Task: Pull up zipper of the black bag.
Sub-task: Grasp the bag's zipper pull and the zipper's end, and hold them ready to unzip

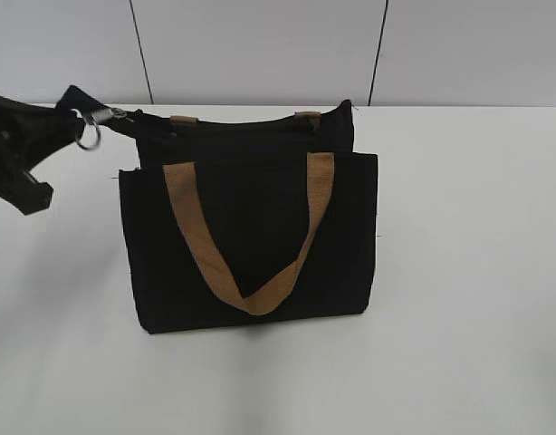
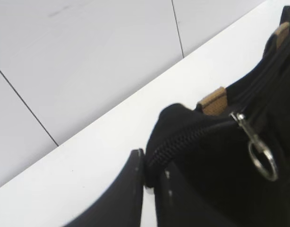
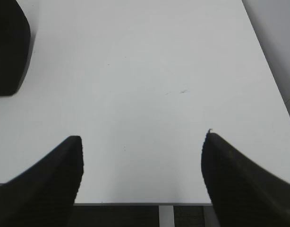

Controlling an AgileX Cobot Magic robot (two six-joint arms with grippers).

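The black bag [image 1: 251, 240] with brown handles [image 1: 246, 272] stands upright in the middle of the white table. Its zipper runs along the top edge; the metal pull with a ring [image 1: 90, 130] hangs at the bag's left end and shows in the left wrist view [image 2: 260, 153]. My left gripper [image 2: 152, 177] is shut on the bag's left end corner by the zipper [image 2: 183, 137]; in the exterior view the gripper [image 1: 65, 109] is at the far left. My right gripper [image 3: 142, 163] is open and empty over bare table, out of the exterior view.
The white table [image 1: 468, 272] reaches a grey panelled wall [image 1: 260, 45] at the back. A corner of the black bag [image 3: 8, 52] shows at the upper left of the right wrist view. The table's front edge [image 3: 135, 204] lies under the right gripper.
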